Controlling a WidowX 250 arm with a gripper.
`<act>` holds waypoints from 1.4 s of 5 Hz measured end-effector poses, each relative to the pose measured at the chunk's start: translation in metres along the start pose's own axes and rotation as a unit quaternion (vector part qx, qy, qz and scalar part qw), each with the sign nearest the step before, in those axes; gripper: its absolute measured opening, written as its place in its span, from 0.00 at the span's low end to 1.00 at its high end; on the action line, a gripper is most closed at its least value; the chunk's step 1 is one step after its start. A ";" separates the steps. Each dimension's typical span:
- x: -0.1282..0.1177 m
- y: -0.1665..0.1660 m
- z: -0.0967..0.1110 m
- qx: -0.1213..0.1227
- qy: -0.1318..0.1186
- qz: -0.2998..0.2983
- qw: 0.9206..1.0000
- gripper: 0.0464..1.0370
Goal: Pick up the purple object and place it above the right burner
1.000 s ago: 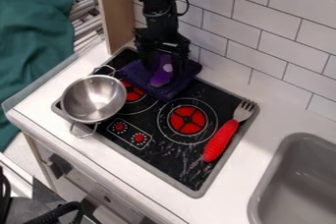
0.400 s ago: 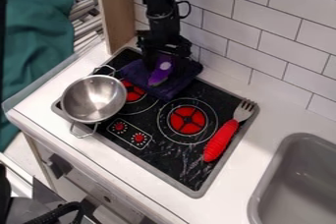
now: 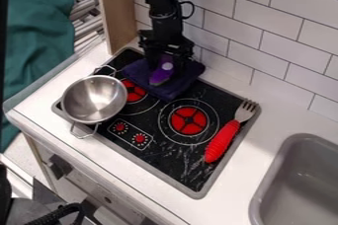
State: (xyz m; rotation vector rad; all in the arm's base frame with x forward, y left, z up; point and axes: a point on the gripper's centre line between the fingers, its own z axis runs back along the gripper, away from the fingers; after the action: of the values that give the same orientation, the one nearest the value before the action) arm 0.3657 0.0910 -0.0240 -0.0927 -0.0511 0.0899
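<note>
My gripper [image 3: 165, 61] is hanging at the purple object [image 3: 159, 76] over the dark cloth [image 3: 176, 86], by the wall-side edge of the stovetop [image 3: 173, 157]; whether it is pinching anything, I cannot tell. Lying so close, the cloth may be snagging during my lift.
</note>
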 end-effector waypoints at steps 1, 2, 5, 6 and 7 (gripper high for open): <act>-0.002 -0.003 0.035 0.012 -0.046 -0.001 0.999 0.71; -0.023 -0.002 0.059 0.021 -0.071 0.009 0.997 0.71; -0.059 -0.064 0.051 0.028 -0.064 -0.017 0.997 0.71; -0.057 -0.086 0.048 0.030 -0.070 -0.029 0.997 0.71; -0.054 -0.099 0.030 0.031 -0.051 -0.044 0.997 0.71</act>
State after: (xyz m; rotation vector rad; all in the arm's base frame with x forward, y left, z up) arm 0.3191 -0.0097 0.0126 -0.0246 -0.1546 0.0080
